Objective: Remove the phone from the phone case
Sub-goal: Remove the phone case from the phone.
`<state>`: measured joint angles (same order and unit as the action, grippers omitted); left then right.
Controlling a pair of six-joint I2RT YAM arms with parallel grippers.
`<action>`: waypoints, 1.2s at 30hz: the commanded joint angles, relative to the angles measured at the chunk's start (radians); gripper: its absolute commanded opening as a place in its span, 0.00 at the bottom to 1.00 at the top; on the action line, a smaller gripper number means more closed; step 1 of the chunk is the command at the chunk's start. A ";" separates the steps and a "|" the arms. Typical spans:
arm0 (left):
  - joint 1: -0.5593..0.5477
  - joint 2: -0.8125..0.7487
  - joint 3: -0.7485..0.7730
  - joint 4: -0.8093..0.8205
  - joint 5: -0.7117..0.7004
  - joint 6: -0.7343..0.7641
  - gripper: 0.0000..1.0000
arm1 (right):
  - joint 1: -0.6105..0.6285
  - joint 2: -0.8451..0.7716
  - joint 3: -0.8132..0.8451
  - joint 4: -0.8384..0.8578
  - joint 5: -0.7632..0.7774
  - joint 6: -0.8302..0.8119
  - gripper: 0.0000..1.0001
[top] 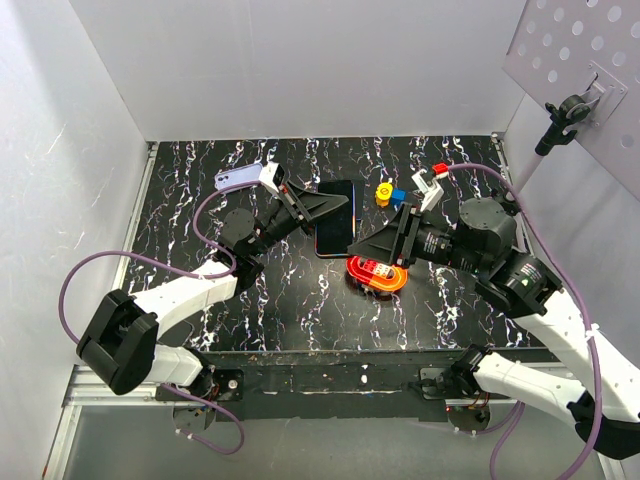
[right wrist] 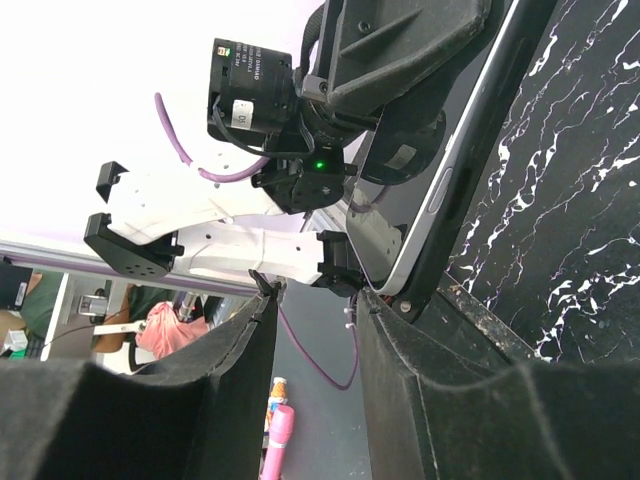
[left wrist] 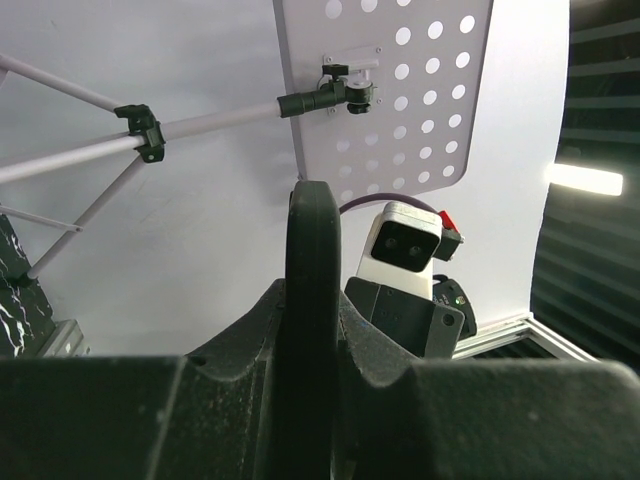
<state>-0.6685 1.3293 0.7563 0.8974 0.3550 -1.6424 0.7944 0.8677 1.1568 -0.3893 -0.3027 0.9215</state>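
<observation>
Top view bright, even, sharp; white walls (top: 300,60) near blown out, soft shadows on the marbled table (top: 300,312). Left wrist: glaring light strip (left wrist: 585,180) at right, foreground dark and soft. Right wrist: background overexposed.

An orange dish (top: 392,287) is set on the black marbled bench (top: 300,310), and a small red item (top: 374,268) is held in it. Beyond the dish, a yellow block (top: 383,192) and a blue block (top: 398,197) are seen side by side. A perforated white panel (top: 560,50) is mounted far to the dish's right.

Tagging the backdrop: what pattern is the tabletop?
Tabletop: black with white marble veining, best in the top external view.
</observation>
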 commanded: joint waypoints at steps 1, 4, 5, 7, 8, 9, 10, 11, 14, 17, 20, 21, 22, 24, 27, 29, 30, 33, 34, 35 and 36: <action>0.004 -0.051 0.031 0.070 -0.011 -0.022 0.00 | -0.014 -0.004 -0.012 0.079 -0.023 0.022 0.45; 0.003 -0.050 0.029 0.089 -0.014 -0.034 0.00 | -0.018 0.010 -0.017 0.084 -0.023 0.023 0.45; 0.004 -0.050 0.026 0.089 -0.014 -0.036 0.00 | -0.020 0.013 -0.017 0.083 -0.021 0.023 0.45; 0.004 -0.051 0.026 0.092 -0.013 -0.037 0.00 | -0.023 0.019 -0.022 0.087 -0.022 0.025 0.45; 0.003 -0.053 0.029 0.092 -0.013 -0.036 0.00 | -0.023 0.024 -0.023 0.090 -0.023 0.025 0.45; 0.003 -0.054 0.029 0.090 -0.011 -0.037 0.00 | -0.024 0.027 -0.026 0.093 -0.026 0.027 0.45; 0.004 -0.056 0.029 0.092 -0.011 -0.039 0.00 | -0.024 0.028 -0.029 0.099 -0.026 0.030 0.45; 0.004 -0.053 0.029 0.097 -0.010 -0.039 0.00 | -0.026 0.031 -0.032 0.102 -0.027 0.031 0.45; 0.004 -0.056 0.026 0.100 -0.013 -0.037 0.00 | -0.026 0.030 -0.039 0.087 -0.024 0.025 0.45; 0.004 -0.061 0.021 0.098 -0.017 -0.034 0.00 | -0.026 0.007 -0.046 0.073 -0.015 0.016 0.45; 0.004 -0.062 0.018 0.086 -0.021 -0.028 0.00 | -0.026 -0.015 -0.055 0.067 -0.018 0.010 0.44; 0.007 -0.059 0.017 0.089 -0.022 -0.028 0.00 | -0.027 -0.019 -0.062 0.069 -0.019 0.011 0.45; 0.006 -0.058 0.017 0.092 -0.024 -0.028 0.00 | -0.027 -0.024 -0.066 0.075 -0.022 0.013 0.45; 0.006 -0.050 0.018 0.100 -0.019 -0.033 0.00 | -0.026 -0.029 -0.074 0.078 -0.026 0.014 0.45; 0.006 -0.039 0.029 0.106 -0.013 -0.037 0.00 | -0.027 -0.024 -0.080 0.096 -0.036 0.023 0.44; 0.007 -0.041 0.031 0.106 -0.013 -0.039 0.00 | -0.030 -0.016 -0.078 0.107 -0.041 0.028 0.44; 0.007 -0.044 0.032 0.103 -0.010 -0.037 0.00 | -0.031 -0.010 -0.077 0.110 -0.044 0.028 0.44; 0.006 -0.047 0.040 0.097 -0.005 -0.034 0.00 | -0.032 0.010 -0.075 0.125 -0.046 0.028 0.44; 0.007 -0.045 0.043 0.094 -0.001 -0.036 0.00 | -0.035 0.017 -0.075 0.133 -0.047 0.030 0.44; 0.007 -0.044 0.046 0.095 0.002 -0.037 0.00 | -0.038 0.027 -0.078 0.138 -0.050 0.036 0.44; 0.006 -0.039 0.049 0.098 0.009 -0.037 0.00 | -0.041 0.031 -0.085 0.150 -0.053 0.043 0.44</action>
<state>-0.6594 1.3293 0.7563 0.9279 0.3550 -1.6608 0.7647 0.8688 1.0817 -0.3077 -0.3435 0.9482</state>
